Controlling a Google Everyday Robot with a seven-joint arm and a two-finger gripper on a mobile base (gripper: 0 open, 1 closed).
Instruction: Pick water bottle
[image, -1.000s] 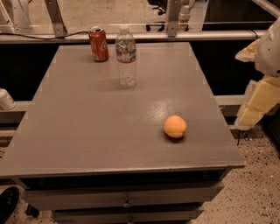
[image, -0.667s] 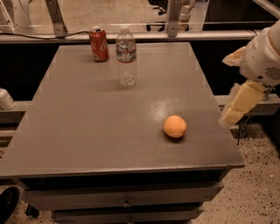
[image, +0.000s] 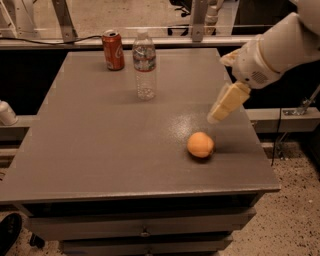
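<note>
My gripper (image: 220, 90) hangs above the right side of the grey table (image: 100, 150), just beyond the orange (image: 200, 144). I judge it is held high to clear the fruit on approach. The water bottle (image: 144, 65) stands upright near the far edge, beside the red soda can (image: 113, 49) and well apart from the gripper. The jaws look spread wide, holding and touching nothing.

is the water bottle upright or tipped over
Upright: the water bottle stands cap up on the table; the gripper hovers apart, near the orange.
</note>
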